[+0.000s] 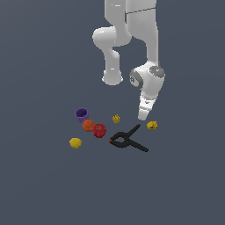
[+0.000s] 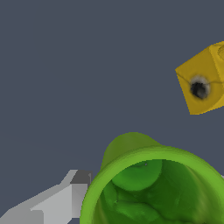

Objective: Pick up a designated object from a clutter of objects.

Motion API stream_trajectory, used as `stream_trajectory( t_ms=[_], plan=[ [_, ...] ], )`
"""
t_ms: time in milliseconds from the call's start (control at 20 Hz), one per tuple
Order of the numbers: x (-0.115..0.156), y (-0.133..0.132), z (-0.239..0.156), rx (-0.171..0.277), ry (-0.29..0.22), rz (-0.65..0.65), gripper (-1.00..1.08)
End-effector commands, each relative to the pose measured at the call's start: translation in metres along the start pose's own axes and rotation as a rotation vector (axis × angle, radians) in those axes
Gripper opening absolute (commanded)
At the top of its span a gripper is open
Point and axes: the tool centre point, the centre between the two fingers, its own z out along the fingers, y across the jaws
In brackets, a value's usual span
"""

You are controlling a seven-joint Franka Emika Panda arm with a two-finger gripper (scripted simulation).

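The small bright green cup (image 2: 153,192) fills the near part of the wrist view, its open rim facing the camera. My gripper (image 1: 142,116) stands around it, and one grey finger (image 2: 65,201) lies against the rim's outer side. In the exterior view only a green sliver of the cup (image 1: 139,115) shows at the fingertips, low near the floor. The clutter lies around it: a purple cup (image 1: 81,114), an orange fruit (image 1: 88,125), a red fruit (image 1: 99,130), a yellow lemon (image 1: 75,143) and a black spring clamp (image 1: 127,140).
A small yellow piece (image 1: 152,125) lies just to the exterior view's right of the gripper and shows as a yellow block with a dark hole in the wrist view (image 2: 203,83). Another yellow piece (image 1: 116,118) lies to the exterior view's left. The clamp is just in front.
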Motion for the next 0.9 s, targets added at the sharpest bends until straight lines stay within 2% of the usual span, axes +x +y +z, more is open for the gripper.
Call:
stream_trajectory(
  t_ms=[0,400,850],
  plan=[
    [0.0,-0.001,0.001,0.001,-0.001,-0.001,-1.0],
    [-0.007,0.003,-0.009,0.0,0.0,0.0,-1.0],
    [-0.034,0.016,-0.043,0.0,-0.001,0.0,-1.0]
  ],
)
